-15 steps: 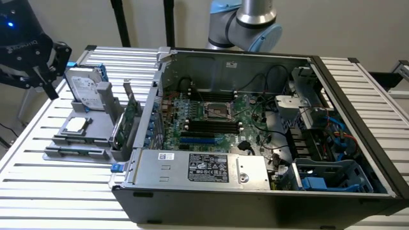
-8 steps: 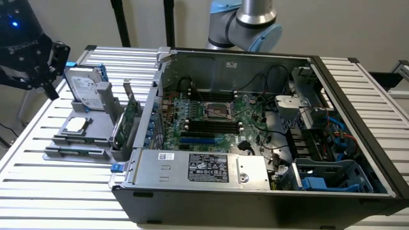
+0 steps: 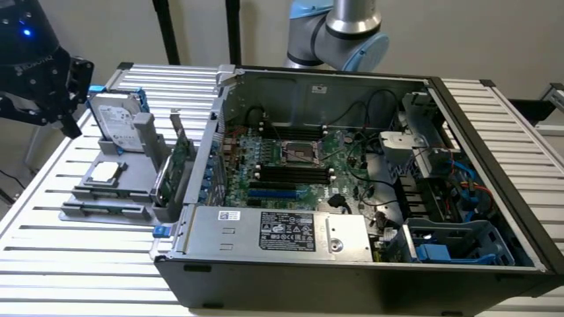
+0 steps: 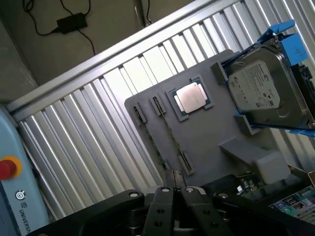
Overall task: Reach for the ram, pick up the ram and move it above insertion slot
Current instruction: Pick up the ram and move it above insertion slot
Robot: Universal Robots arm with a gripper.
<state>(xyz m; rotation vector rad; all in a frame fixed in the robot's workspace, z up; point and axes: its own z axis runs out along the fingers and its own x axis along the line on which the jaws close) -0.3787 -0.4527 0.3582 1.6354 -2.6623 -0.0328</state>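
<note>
While a beige wall [image 3: 493, 39] backs the slatted table [image 3: 79, 251], the hand [image 4: 173, 181] hangs closed.

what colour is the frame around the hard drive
Blue; the frame shows best in the wrist view.

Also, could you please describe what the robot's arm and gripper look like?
The arm is a silver-grey tube with light blue joint caps. Its wrist end is black, with faint pale lettering and a small blue light. The gripper is matte black, built of jointed links with silver pins.
</note>
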